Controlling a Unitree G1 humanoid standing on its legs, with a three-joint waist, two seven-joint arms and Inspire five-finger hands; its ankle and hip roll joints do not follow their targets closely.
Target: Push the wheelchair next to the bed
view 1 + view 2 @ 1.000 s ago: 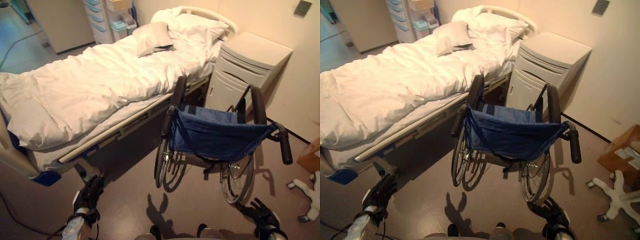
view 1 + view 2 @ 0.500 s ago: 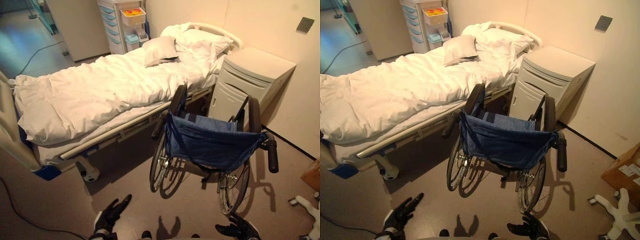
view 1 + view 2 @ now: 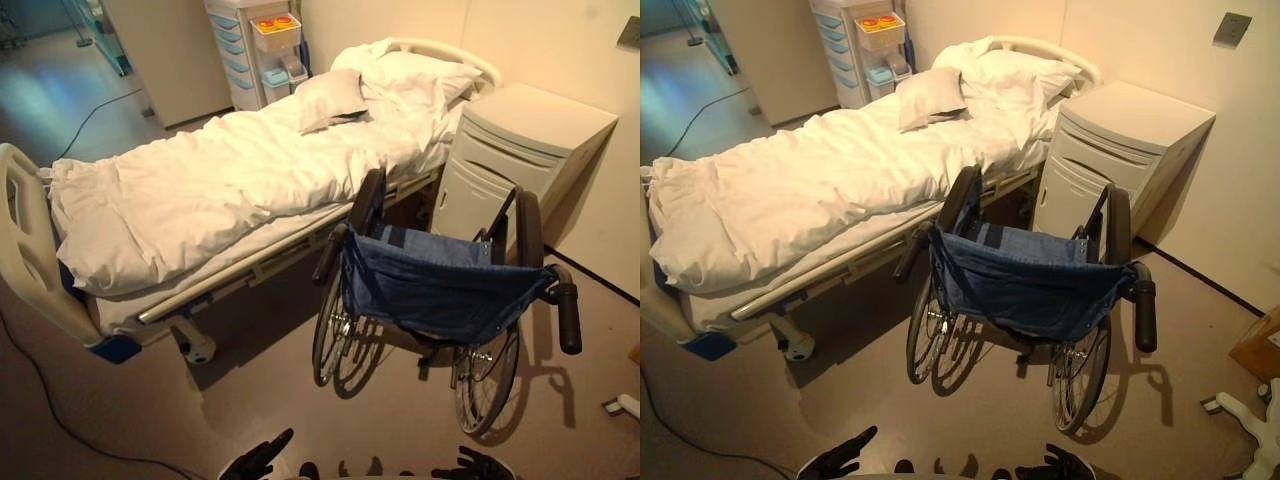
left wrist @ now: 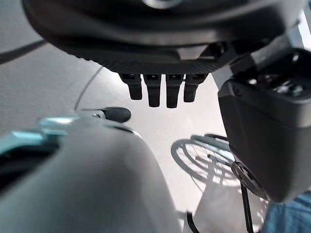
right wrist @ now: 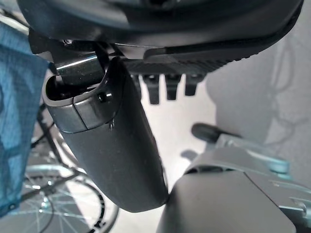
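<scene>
The wheelchair (image 3: 440, 300) stands on the floor (image 3: 250, 400) beside the bed (image 3: 230, 180), with its blue fabric back turned toward the camera. Its front part is near the bed's side rail and close to the white bedside cabinet (image 3: 520, 150), which stands against the wall just beside the head of the bed. The wheelchair's two black push handles point back toward the robot; the one on the right reaches out further to the side. I cannot tell if the wheelchair touches the bed frame or the cabinet.

The bed carries a white blanket and two pillows (image 3: 400, 70) at its head, and a smaller cushion (image 3: 325, 98) lies near them. Behind the bed, a cart with blue drawers (image 3: 250, 50) stands near the wall.

The left hand (image 3: 258, 460) shows at the bottom edge of the head view, above the floor and well apart from the wheelchair. Its fingers are stretched out and relaxed, and it holds nothing. The right hand (image 3: 475, 465) also shows at the bottom edge, below the right wheel. Its fingers are spread loosely and it grasps nothing as well. In the wrist views, the fingers (image 4: 158, 90) of each hand hang straight over the floor, and part of a wheel with spokes shows beyond them.
</scene>
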